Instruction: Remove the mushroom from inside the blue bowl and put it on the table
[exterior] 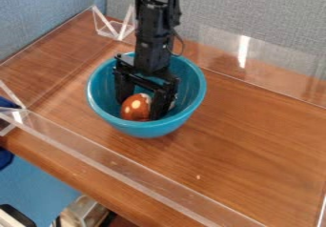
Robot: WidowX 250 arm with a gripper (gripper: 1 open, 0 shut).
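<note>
Gripper point(141, 90) spread wide, holding nothing, pointing steeply down inside the blue bowl point(109, 109). Mushroom point(135, 105) lies on the bowl's floor between the two fingers, just under them, orange cap facing camera-left. Bowl sits on the bench point(242, 145).

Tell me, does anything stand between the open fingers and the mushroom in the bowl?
Nothing visible does. The gripper is open inside the blue bowl, one finger on each side of the mushroom.
</note>
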